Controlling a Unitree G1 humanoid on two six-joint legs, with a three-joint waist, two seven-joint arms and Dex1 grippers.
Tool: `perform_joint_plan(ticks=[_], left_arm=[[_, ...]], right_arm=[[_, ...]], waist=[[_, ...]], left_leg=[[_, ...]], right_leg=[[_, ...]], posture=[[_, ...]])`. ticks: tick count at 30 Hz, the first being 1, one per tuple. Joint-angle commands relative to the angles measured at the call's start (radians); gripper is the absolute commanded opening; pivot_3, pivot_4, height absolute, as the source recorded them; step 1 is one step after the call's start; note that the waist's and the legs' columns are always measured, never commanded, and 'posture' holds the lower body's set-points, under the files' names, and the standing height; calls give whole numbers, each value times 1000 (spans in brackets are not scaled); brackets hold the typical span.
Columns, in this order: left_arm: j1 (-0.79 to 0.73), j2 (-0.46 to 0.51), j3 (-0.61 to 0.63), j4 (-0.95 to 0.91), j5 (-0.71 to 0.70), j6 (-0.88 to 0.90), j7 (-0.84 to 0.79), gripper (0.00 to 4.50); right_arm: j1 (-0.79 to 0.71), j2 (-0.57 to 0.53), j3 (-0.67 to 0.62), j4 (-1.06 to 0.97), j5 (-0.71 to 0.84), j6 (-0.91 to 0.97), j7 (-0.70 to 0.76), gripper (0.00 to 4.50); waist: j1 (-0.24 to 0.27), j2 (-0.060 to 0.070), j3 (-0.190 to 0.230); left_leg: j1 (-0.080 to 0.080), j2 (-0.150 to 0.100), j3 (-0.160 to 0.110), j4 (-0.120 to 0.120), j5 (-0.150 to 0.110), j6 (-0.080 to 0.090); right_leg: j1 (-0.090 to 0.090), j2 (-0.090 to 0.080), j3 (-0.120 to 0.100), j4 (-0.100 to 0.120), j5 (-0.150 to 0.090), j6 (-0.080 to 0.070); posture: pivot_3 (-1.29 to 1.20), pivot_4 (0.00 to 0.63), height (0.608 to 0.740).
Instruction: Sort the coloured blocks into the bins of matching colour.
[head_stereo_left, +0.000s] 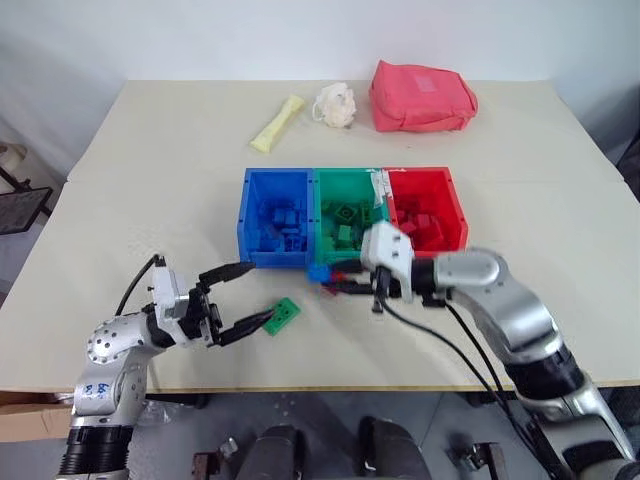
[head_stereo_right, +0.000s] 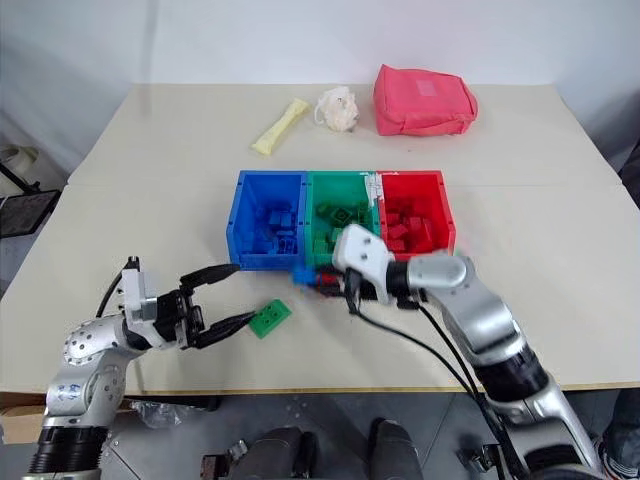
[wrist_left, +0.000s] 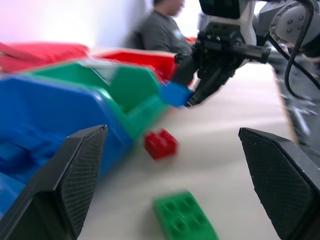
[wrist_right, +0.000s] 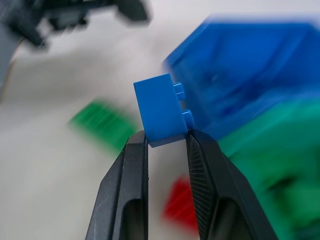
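I have the right gripper (wrist_right: 166, 142) clamped on a small blue studded plastic brick (wrist_right: 161, 109); the brick sticks out past the two black fingertips, pinched at its lower edge, studs facing the blue bin. It hangs above the table, just in front of the joined row of open plastic bins, near the seam between the blue bin (head_stereo_left: 250, 215) and the green bin (head_stereo_left: 318, 200); the red bin (head_stereo_left: 458, 205) sits on the far side. My left gripper (head_stereo_left: 246, 295) has its fingers spread wide with nothing between them, and a flat green studded brick (head_stereo_left: 283, 316) lies on the cream table (head_stereo_left: 150, 180) beside one fingertip. A small red brick (wrist_left: 161, 144) rests on the table beneath the held brick.
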Motion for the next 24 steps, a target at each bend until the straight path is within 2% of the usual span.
perform_joint_plan(ticks=[1, 4, 9, 15, 24], left_arm=[[24, -14, 24, -40, -14, -12, 42, 4500], [40, -17, 22, -53, -9, -17, 54, 4500], [28, -18, 23, -46, -7, -20, 71, 4500], [20, -17, 19, -41, -6, -23, 74, 4500], [-10, -20, 29, 0, 9, -51, 80, 4500]], right_arm=[[-112, 72, -2, 140, -27, -92, -17, 691], [-226, 172, 0, 327, -77, -208, -68, 691], [-289, 260, -20, 482, -101, -325, -94, 2403], [-238, 233, -26, 418, -70, -331, -33, 4481], [-77, 60, -67, 226, 19, -262, 131, 4481]], waist=[[-10, 0, 0], [-19, 0, 0], [-29, 0, 0], [-35, 0, 0], [-33, 0, 0]], left_leg=[[0, -1, 0, 0, 0, 0], [0, -1, 1, 0, 0, 0], [1, -1, -2, 0, 0, 0], [0, -3, -4, 0, 0, 0], [0, -2, -3, 0, 0, 0]], right_leg=[[0, 0, 0, 1, 0, 0], [-1, 0, 1, 2, 0, 0], [-2, 0, 0, 7, 0, 0], [-2, -1, 0, 8, 0, -1], [-1, -1, 0, 6, 0, 0]], posture=[[0, 150, 740], [0, 150, 740], [0, 150, 740], [0, 150, 740], [0, 150, 740]])
